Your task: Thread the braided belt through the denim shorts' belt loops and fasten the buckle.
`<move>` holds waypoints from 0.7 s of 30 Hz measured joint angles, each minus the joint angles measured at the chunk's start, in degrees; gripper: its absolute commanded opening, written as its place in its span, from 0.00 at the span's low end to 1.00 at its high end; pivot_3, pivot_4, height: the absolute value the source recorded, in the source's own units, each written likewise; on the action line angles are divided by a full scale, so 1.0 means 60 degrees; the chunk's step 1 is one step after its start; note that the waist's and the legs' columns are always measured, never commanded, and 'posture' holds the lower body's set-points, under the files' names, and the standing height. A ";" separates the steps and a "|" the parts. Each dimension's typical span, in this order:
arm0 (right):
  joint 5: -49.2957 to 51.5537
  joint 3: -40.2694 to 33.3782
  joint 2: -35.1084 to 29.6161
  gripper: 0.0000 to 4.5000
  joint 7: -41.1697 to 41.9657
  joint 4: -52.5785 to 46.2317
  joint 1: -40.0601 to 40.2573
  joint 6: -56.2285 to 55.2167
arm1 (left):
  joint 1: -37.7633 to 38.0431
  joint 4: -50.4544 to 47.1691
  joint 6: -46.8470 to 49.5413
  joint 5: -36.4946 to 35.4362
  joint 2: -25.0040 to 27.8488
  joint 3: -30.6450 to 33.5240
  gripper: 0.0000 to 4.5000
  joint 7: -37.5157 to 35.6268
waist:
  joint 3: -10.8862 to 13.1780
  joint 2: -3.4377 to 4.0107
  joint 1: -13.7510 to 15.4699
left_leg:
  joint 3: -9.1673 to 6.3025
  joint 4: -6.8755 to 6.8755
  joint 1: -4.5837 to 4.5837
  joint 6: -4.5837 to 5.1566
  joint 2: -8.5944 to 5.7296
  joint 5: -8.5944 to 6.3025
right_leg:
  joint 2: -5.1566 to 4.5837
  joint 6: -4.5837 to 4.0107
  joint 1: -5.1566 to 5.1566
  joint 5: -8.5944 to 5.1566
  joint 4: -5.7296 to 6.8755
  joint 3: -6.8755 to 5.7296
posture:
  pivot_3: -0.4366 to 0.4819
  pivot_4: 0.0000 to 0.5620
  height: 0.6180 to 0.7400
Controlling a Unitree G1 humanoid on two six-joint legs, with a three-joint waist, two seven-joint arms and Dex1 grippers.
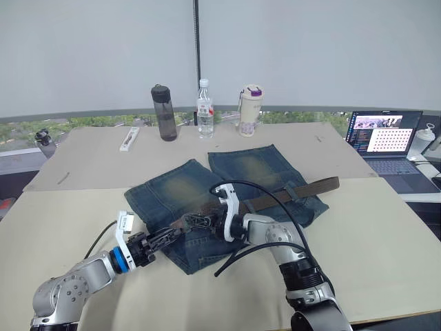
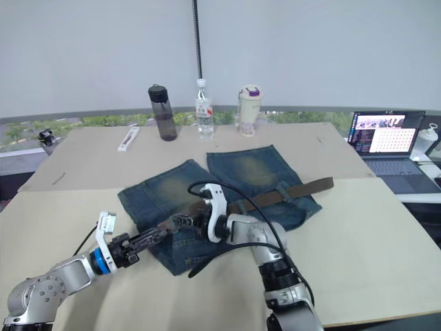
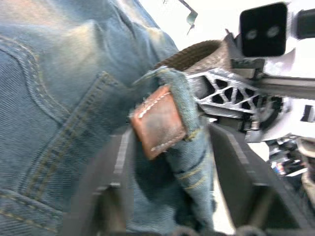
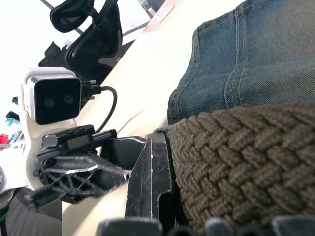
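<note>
The denim shorts (image 1: 255, 165) lie flat mid-table, legs pointing away from me. The braided belt (image 1: 303, 191) runs along the waistband from the right side toward the left. Its brown leather tip (image 3: 157, 123) pokes out of a belt loop (image 3: 184, 98). My left gripper (image 1: 172, 236) is open, with one finger on either side of that tip and loop. My right gripper (image 1: 196, 222) sits just right of the loop, shut on the braided belt (image 4: 236, 157). I cannot make out the buckle.
At the table's far edge stand a dark bottle (image 1: 164, 112), a clear water bottle (image 1: 204, 109) and a lidded cup (image 1: 251, 110). A white flat object (image 1: 129, 138) lies at the far left. An open laptop (image 1: 384, 138) sits at the right.
</note>
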 measured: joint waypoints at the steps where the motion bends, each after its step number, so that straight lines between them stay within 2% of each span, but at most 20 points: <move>1: 0.0000 -0.0003 -0.0002 0.00 0.0000 0.0000 0.0000 0.0000 | 0.0000 0.0000 0.0015 -0.0002 0.0008 0.0025 0.13 -0.0002 | 0.0000 0.0000 0.0000 | 0.0000 0.0000 0.0000 0.0000 0.0000 0.0000 | 0.0000 0.0000 0.0000 0.0000 0.0000 0.0000 | 0.48 0.27 1.00; 3: 0.0000 -0.0006 -0.0011 0.00 0.0000 0.0000 0.0001 0.0000 | -0.0001 0.0000 0.0018 -0.0002 0.0021 0.0042 0.01 -0.0030 | 0.0000 0.0000 0.0000 | 0.0000 0.0000 0.0000 0.0000 -0.0001 0.0000 | -0.0001 0.0000 0.0000 0.0000 0.0000 0.0000 | 0.48 0.27 1.00; 5: 0.0003 0.0006 -0.0039 0.00 0.0011 -0.0003 0.0008 -0.0004 | -0.0019 0.0007 0.0021 -0.0008 0.0006 0.0045 0.01 -0.0022 | 0.0000 0.0000 0.0001 | 0.0001 0.0000 0.0000 0.0000 -0.0002 0.0000 | -0.0002 -0.0001 0.0000 0.0000 -0.0001 0.0000 | 0.48 0.27 1.00; 7: -0.0001 0.0067 -0.0134 0.19 0.0071 -0.0050 0.0009 -0.0063 | -0.0065 0.0026 0.0034 -0.0024 -0.0051 0.0041 0.00 0.0002 | 0.0000 0.0000 0.0008 | 0.0001 0.0000 -0.0001 -0.0001 -0.0002 0.0000 | -0.0003 -0.0001 0.0000 0.0000 -0.0001 0.0000 | 0.48 0.27 1.00; 11: -0.0388 0.0666 -0.0748 0.49 0.0331 -0.0437 0.0197 -0.0462 | -0.0194 0.0139 -0.0233 0.0304 -0.0078 0.0021 0.00 0.0174 | 0.0000 0.0000 0.0012 | 0.0002 0.0001 0.0000 -0.0001 -0.0005 -0.0001 | -0.0005 -0.0001 0.0000 0.0000 -0.0003 0.0002 | 0.48 0.27 1.00; 13: -0.0922 0.1243 -0.1303 0.49 0.0595 -0.0871 0.0394 -0.1138 | -0.0313 0.0583 -0.0716 0.0744 -0.0197 0.0122 0.00 0.0608 | 0.0000 0.0000 0.0015 | 0.0002 0.0000 0.0000 -0.0001 -0.0006 -0.0001 | -0.0004 -0.0001 -0.0003 0.0000 -0.0004 0.0002 | 0.48 0.27 1.00; 15: -0.1440 0.1586 -0.2011 0.49 0.0831 -0.1433 0.0611 -0.1831 | -0.0518 0.1517 -0.1453 0.1310 -0.0322 0.0661 0.00 0.1448 | 0.0000 -0.0005 0.0028 | -0.0002 0.0000 0.0001 -0.0001 -0.0007 0.0000 | -0.0003 0.0000 -0.0003 -0.0001 -0.0004 0.0001 | 0.48 0.27 1.00; 18: -0.2206 0.1806 -0.3086 0.49 0.0894 -0.1901 0.0917 -0.2527 | -0.1202 0.2988 -0.2859 0.2315 -0.0453 0.1789 0.00 0.3355 | -0.0006 -0.0035 0.0031 | -0.0007 0.0000 0.0006 0.0000 -0.0007 0.0000 | -0.0001 0.0000 0.0001 0.0000 -0.0005 0.0002 | 0.48 0.27 1.00; 21: -0.2520 0.1666 -0.3561 0.49 0.0818 -0.2230 0.1412 -0.2745 | -0.1884 0.4360 -0.4305 0.2887 -0.0448 0.3332 0.00 0.5441 | -0.0009 -0.0051 0.0014 | -0.0004 -0.0001 0.0011 0.0000 -0.0005 0.0000 | -0.0003 0.0000 0.0000 0.0001 -0.0007 0.0007 | 0.48 0.27 1.00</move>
